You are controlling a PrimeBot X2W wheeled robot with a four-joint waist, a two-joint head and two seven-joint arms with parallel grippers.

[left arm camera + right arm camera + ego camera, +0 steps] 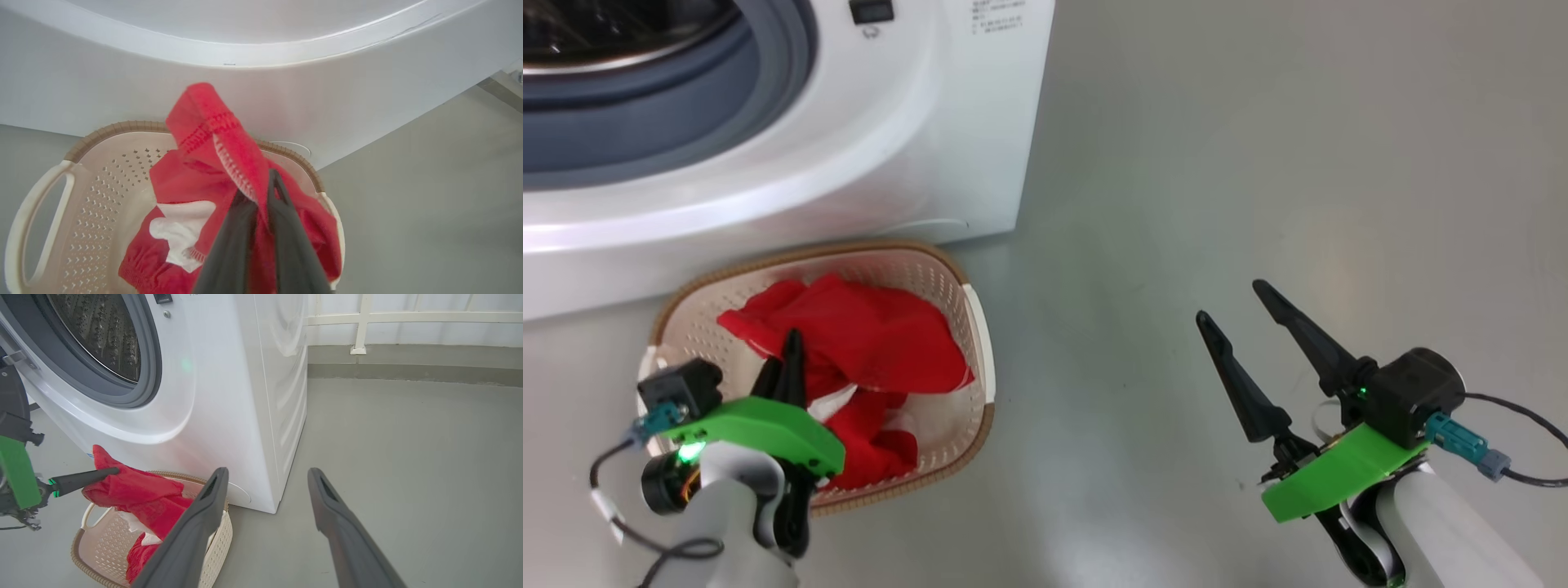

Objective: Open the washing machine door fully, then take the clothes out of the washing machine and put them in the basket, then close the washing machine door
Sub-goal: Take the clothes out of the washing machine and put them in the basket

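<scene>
The washing machine [890, 147] stands with its round opening uncovered, showing the grey gasket [153, 363] and steel drum [102, 330]. The washing machine door is mostly out of view. The basket [849, 249] sits on the floor against the washer's front. The red clothes [866, 335] lie heaped in it. My left gripper [791, 347] hangs over the basket, shut on a fold of the clothes [204, 122] that it lifts above the heap. That gripper [110, 471] points forward with the clothes [135, 486] draped from its tip. My right gripper [1229, 300] is open and holds nothing, out over bare floor.
Grey floor [1258, 163] stretches to the right of the basket and washer. A low wall with a white railing [359, 330] runs behind. The basket's white handle [24, 228] is on its near left side. A cable [1519, 416] trails from my right wrist.
</scene>
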